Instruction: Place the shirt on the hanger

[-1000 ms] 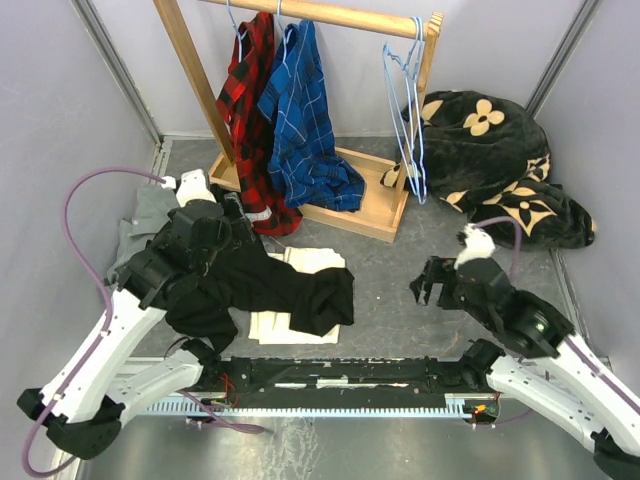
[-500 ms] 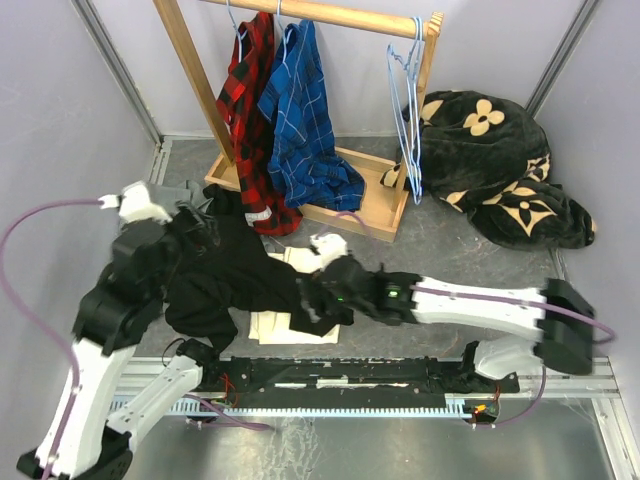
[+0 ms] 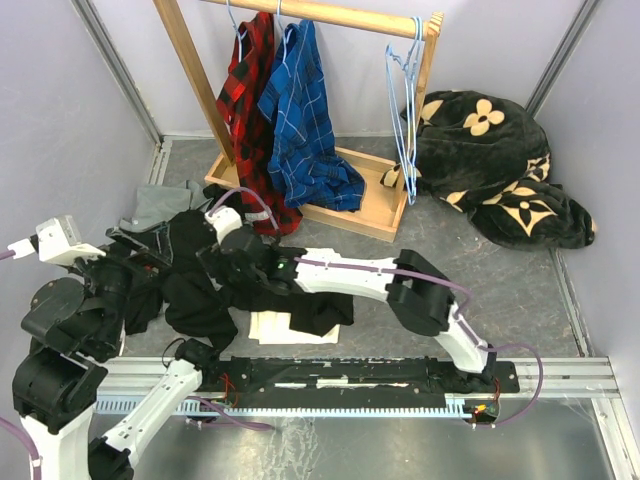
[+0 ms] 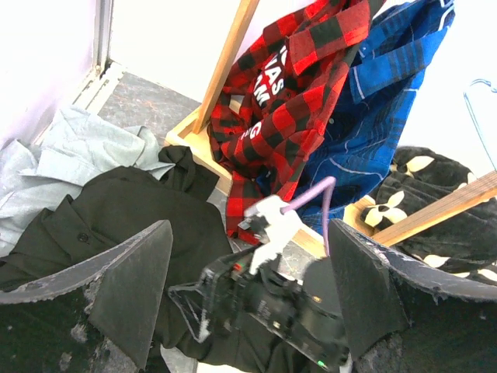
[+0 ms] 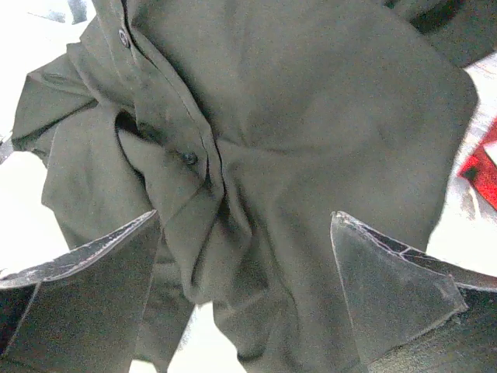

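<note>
Fingers (image 5: 93, 272) gaping wide on the right gripper (image 5: 245, 217), nothing held, just over the black shirt (image 5: 311, 116) heaped on the table (image 3: 520, 300); left gripper (image 4: 250, 225) wide and empty too. Best to pinch the collar, not a random fold, then head for the light-blue hanger (image 3: 405, 110) on the rack (image 3: 190, 60).

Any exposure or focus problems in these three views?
Right wrist: background around the shirt is blown to white, while the fabric and button are sharp. Left wrist: back wall overexposed, red plaid shirt crisp. Top external: even light, no blur, mild glare on the near metal strip.
</note>
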Controlling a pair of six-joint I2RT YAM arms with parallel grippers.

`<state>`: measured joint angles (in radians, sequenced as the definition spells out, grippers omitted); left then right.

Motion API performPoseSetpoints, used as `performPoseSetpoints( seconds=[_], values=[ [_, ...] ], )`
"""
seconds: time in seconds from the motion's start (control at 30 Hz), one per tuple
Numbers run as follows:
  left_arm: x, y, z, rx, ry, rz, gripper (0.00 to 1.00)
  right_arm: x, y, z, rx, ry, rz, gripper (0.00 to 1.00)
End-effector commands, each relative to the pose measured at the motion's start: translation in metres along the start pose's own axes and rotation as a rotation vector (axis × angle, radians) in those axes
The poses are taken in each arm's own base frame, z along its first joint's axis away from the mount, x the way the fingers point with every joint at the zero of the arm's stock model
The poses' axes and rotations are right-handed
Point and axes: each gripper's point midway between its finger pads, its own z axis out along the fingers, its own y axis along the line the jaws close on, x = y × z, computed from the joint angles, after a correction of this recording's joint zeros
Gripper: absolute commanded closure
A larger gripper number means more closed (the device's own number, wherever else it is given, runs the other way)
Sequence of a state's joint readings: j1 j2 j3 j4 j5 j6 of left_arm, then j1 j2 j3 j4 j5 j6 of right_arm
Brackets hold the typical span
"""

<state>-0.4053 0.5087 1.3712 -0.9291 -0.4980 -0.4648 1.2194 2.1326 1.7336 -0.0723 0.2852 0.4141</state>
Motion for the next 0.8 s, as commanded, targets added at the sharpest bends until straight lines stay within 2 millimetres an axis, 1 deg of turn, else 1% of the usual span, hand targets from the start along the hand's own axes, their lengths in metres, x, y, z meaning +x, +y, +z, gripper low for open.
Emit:
performPoseSetpoints(
  seconds=[0.0,0.03,0.13,0.2,0.23,0.3,0.33,0.37,0.4,0.43,0.47,0.5,0.53,0.63,0.77],
  values=[
    [-0.013,0.005,-0.005,-0.016,-0.031,0.047,0.13,-0.005,0.000,0.031,-0.019,0.025,-0.055,0.03],
    [-0.013,0.005,-0.005,-0.014,-0.029,0.046,0.13,0.005,-0.001,0.041,-0.023,0.055,-0.059,0.03],
    [-0.010,0.003,-0.004,-0.005,-0.017,0.045,0.13,0.025,0.000,0.055,-0.061,0.128,-0.061,0.04],
    [-0.008,0.002,-0.004,0.001,-0.012,0.043,0.13,0.032,0.002,0.058,-0.076,0.160,-0.064,0.09],
    [-0.007,0.001,-0.003,0.002,-0.010,0.042,0.13,0.036,0.001,0.059,-0.074,0.176,-0.066,0.16],
    [-0.005,0.002,-0.003,0.001,-0.007,0.040,0.13,0.036,0.000,0.057,-0.070,0.182,-0.067,0.33],
    [-0.004,0.002,-0.003,0.000,-0.005,0.040,0.14,0.032,0.000,0.055,-0.067,0.174,-0.067,0.41],
    [-0.004,0.002,-0.002,-0.001,-0.004,0.040,0.14,0.023,0.001,0.050,-0.066,0.157,-0.070,0.49],
    [-0.004,0.003,-0.002,-0.003,-0.004,0.039,0.14,0.014,0.001,0.045,-0.063,0.141,-0.074,0.63],
    [-0.003,0.003,-0.002,-0.004,-0.003,0.041,0.14,0.003,0.000,0.039,-0.059,0.122,-0.078,0.78],
    [-0.003,0.003,-0.002,-0.005,-0.003,0.041,0.14,-0.008,0.000,0.032,-0.055,0.103,-0.083,0.90],
    [-0.004,0.004,-0.002,-0.007,-0.006,0.040,0.14,-0.022,0.001,0.024,-0.054,0.077,-0.086,0.98],
    [-0.004,0.004,-0.003,-0.007,-0.006,0.039,0.15,-0.035,0.001,0.015,-0.054,0.050,-0.087,1.00],
    [-0.005,0.005,-0.004,-0.009,-0.009,0.039,0.15,-0.071,0.000,-0.017,-0.053,-0.028,-0.093,1.00],
    [-0.005,0.009,-0.005,-0.023,-0.017,0.041,0.15,-0.100,-0.013,-0.067,-0.021,-0.110,-0.093,1.00]
  ],
)
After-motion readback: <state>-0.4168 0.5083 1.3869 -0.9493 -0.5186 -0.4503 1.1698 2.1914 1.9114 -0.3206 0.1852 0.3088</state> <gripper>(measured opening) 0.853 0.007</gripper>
